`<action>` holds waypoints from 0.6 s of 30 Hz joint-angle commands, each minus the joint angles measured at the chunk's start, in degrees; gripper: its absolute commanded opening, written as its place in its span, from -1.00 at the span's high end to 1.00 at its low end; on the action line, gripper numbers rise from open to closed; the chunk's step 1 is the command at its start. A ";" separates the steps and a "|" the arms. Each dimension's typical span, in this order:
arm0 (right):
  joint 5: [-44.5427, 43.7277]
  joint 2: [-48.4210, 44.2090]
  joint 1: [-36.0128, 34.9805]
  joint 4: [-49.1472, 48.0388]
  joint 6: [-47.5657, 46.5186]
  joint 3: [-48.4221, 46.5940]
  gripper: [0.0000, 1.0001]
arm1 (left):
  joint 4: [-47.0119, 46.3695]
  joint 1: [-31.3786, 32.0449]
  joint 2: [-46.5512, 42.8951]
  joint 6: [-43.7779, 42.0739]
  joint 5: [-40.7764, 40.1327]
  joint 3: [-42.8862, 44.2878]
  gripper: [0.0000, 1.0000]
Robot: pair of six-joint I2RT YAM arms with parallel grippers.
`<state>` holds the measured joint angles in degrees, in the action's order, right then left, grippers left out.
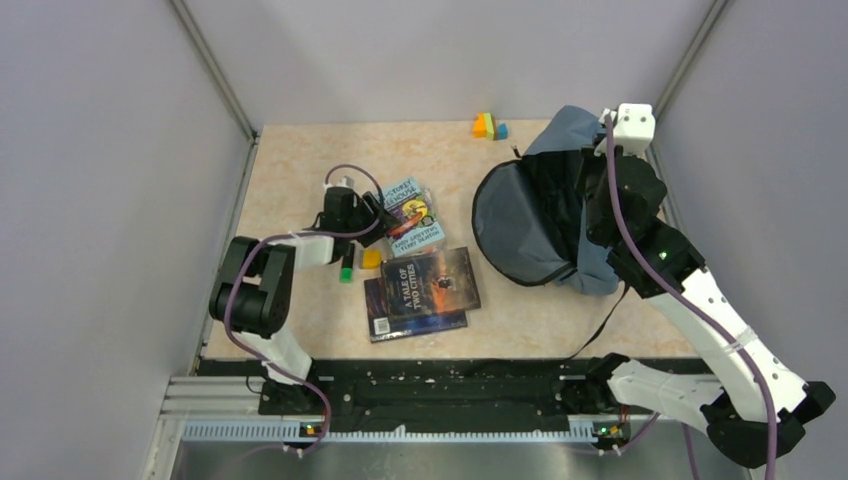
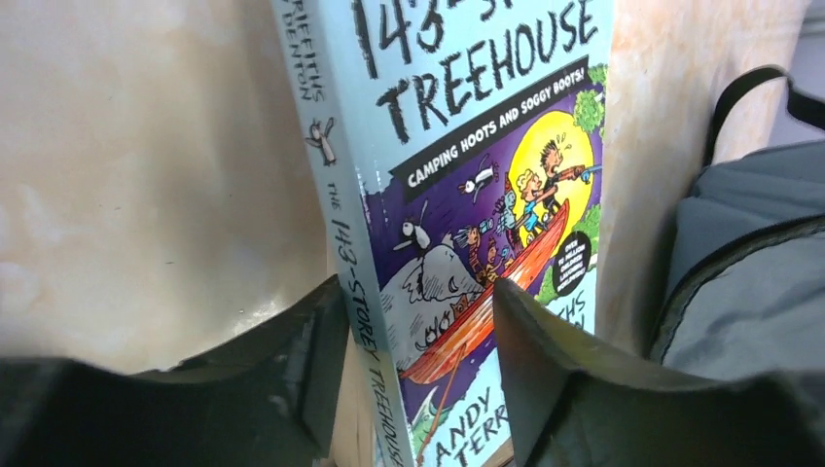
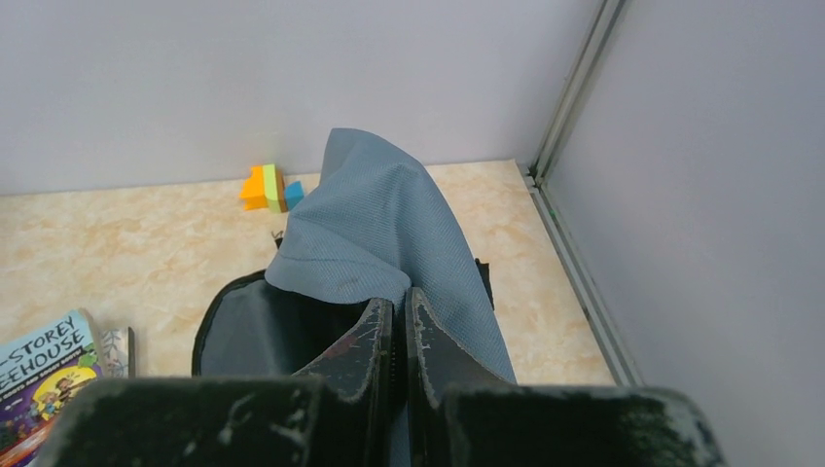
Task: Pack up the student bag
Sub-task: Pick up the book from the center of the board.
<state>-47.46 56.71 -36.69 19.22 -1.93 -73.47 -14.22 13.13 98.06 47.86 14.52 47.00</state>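
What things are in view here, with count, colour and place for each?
student bag: one, grey-blue, right side of the table, mouth open
Treehouse book: one, light blue, left of centre
dark books: two, stacked, front of centre
marker: one, green, left of the dark books
small block: one, yellow, beside the marker
toy blocks: about three, orange, green, blue, far edge
left tool: one, black, jaws either side of the Treehouse book
right tool: one, black, shut on the student bag
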 commanded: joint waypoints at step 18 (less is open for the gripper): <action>0.96 -2.03 0.12 -1.11 -0.29 -0.79 1.00 | -4.06 -0.19 -25.16 -7.74 2.10 -0.72 1.00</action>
<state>-46.63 56.23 -36.69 19.84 -1.93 -73.47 -16.29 13.10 78.52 42.35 14.26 44.34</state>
